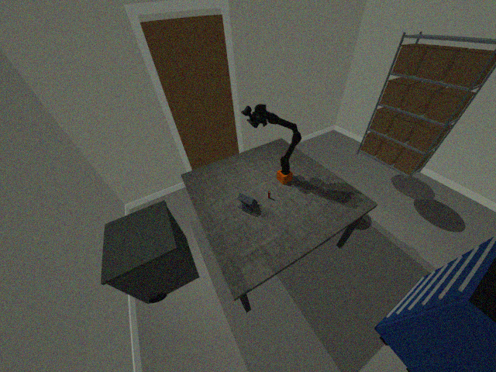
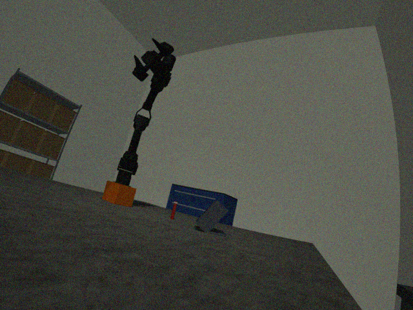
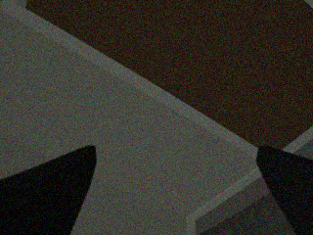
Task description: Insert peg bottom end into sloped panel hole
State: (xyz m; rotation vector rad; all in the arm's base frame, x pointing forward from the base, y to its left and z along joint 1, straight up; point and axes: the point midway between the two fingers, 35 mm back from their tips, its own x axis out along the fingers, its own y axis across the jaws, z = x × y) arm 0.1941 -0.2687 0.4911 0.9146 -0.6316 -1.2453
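Black pincer [image 1: 251, 117] [image 2: 144, 53] [image 3: 178, 154] spread wide, nothing between fingers, high above stone-grey bench [image 1: 276, 248] [image 2: 166, 267]. Slim red upright peg [image 1: 269, 194] [image 2: 173, 210] stands at two o'clock of grey sloped panel block [image 1: 249, 200] [image 2: 213, 213], top view. Judged step: approach. Swing your pincer down slowly, centre over peg, keep fingers level. Hole, peg section: cannot tell.

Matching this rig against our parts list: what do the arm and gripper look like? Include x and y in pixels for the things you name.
Arm [image 1: 295, 136] [image 2: 135, 140]: black throughout, slim links between chunkier joint housings, on an orange block-shaped base [image 1: 284, 177] [image 2: 119, 194]. Gripper [image 1: 251, 120] [image 2: 144, 47] [image 3: 178, 154]: black too, with two wedge-like fingers tapering to blunt tips in the wrist view. No cables or markings I can make out; the pictures are dark and grainy.
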